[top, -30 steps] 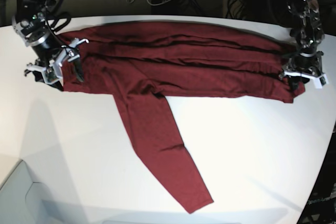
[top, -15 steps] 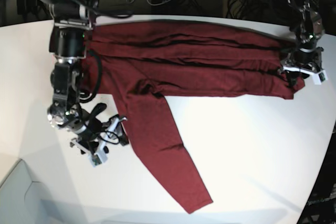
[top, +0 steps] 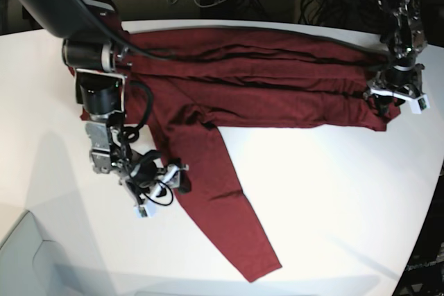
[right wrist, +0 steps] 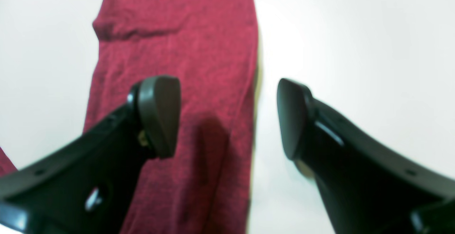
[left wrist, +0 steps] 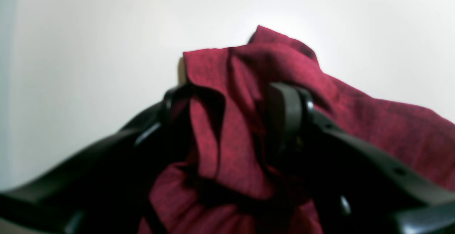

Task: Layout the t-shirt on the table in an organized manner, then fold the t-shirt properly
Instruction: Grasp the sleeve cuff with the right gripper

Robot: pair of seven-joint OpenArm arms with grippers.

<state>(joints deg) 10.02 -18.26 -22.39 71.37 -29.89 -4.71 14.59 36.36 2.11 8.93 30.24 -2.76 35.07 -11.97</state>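
Left gripper (left wrist: 234, 99) fingers pinch bunched t-shirt (top: 250, 81) fabric, seemingly its corner, near table's (top: 333, 192) right edge. Right gripper (right wrist: 227, 117) jaws wide apart, empty, straddling sleeve's edge. Shirt folded along far edge, sleeve trailing toward near edge.

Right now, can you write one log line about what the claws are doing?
left claw: shut on t-shirt edge | right claw: open above sleeve | table: shirt folded lengthwise
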